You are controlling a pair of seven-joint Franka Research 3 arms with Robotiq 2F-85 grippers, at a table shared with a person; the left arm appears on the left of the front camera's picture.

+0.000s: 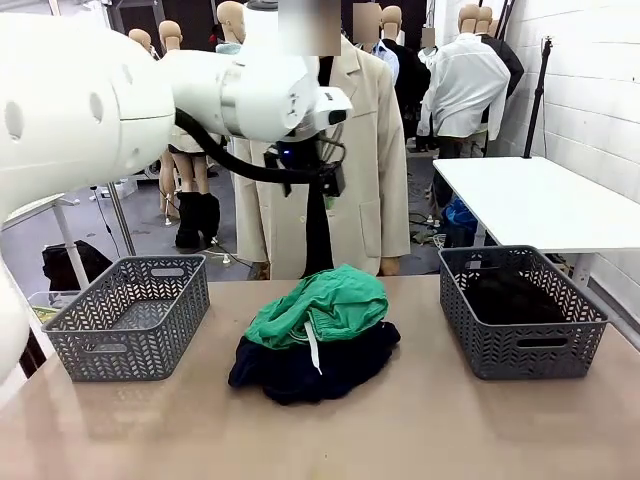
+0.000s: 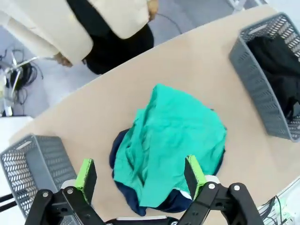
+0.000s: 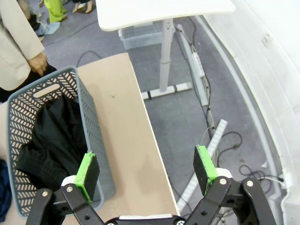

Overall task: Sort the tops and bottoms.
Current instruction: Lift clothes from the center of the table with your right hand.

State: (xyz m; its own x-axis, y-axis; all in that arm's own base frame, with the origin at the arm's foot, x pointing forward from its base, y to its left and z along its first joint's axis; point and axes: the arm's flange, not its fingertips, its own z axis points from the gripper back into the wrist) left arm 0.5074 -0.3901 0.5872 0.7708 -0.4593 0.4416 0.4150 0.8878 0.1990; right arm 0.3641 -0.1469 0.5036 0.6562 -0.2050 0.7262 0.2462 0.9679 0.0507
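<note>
1. Left tool (image 2: 140,172): jaws wide apart, nothing between the pads. It hangs high over the desk (image 1: 420,440), pointing down at the clothing pile at desk centre. In the front view the left arm (image 1: 150,100) reaches across from pic. left, well above the pile.

2. Right tool (image 3: 146,166): jaws also spread, holding nothing. It sits over the desk's right end, above the strip between the right basket (image 3: 91,122) and the desk edge, with floor and cables beyond.

3. Pile, centre of desk:
- Green garment (image 1: 325,305) (image 2: 173,136) lies on top, crumpled; its white drawstring (image 1: 312,345) trails down the front.
- Navy heap (image 1: 310,370) (image 2: 123,147) lies under it, touching it and showing at the near and side edges (I cannot tell how many pieces it is).

4. Baskets, both grey lattice plastic, on the desk and well apart from the pile:
- Left basket (image 1: 130,315) (image 2: 28,164), robot's left side.
- Right basket (image 1: 520,345) (image 2: 258,89), opposite end. The black garment (image 1: 510,298) (image 2: 281,70) (image 3: 51,136) lies bunched inside it.

5. A person (image 1: 370,170) in a beige blazer stands at the far edge, approx. behind the pile, hand (image 3: 37,61) hanging at the side, near the right basket's far corner.
</note>
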